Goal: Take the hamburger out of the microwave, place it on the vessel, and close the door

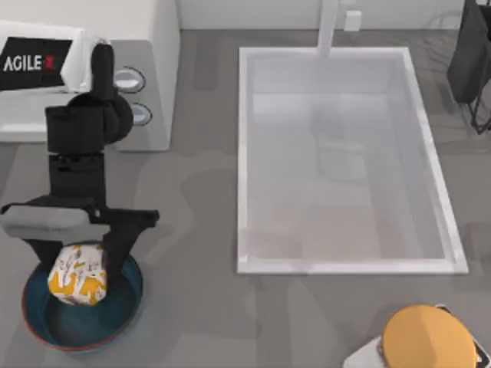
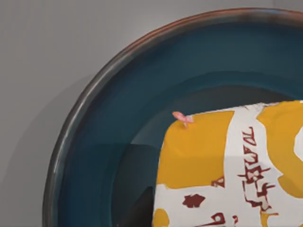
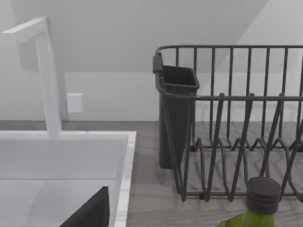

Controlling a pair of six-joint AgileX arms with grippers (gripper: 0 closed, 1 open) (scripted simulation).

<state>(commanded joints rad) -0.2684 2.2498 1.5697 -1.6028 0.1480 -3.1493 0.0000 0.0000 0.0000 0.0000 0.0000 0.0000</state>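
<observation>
While the left gripper [image 1: 79, 257] hangs over the bowl [image 1: 126, 307], its jaws grip the burger [image 1: 77, 277] by the sides; the wrapped parcel prob. light and soft, so hold gently.

The hamburger [image 1: 77, 277] is wrapped in white paper patterned with orange-yellow patches and dark red marks. The vessel [image 1: 126, 310] is coloured teal-blue inside, with a dark reddish-brown rim. The microwave [image 1: 157, 69] is seen as white, its panel grey with two silver-blue knobs. The sink [image 1: 345, 264] is white, the tabletop [image 1: 199, 230] grey. A dish rack [image 3: 227, 123] is rendered dark grey, a bottle [image 3: 255, 208] green with a dark cap, and a disc [image 1: 427, 337] plain orange.
</observation>
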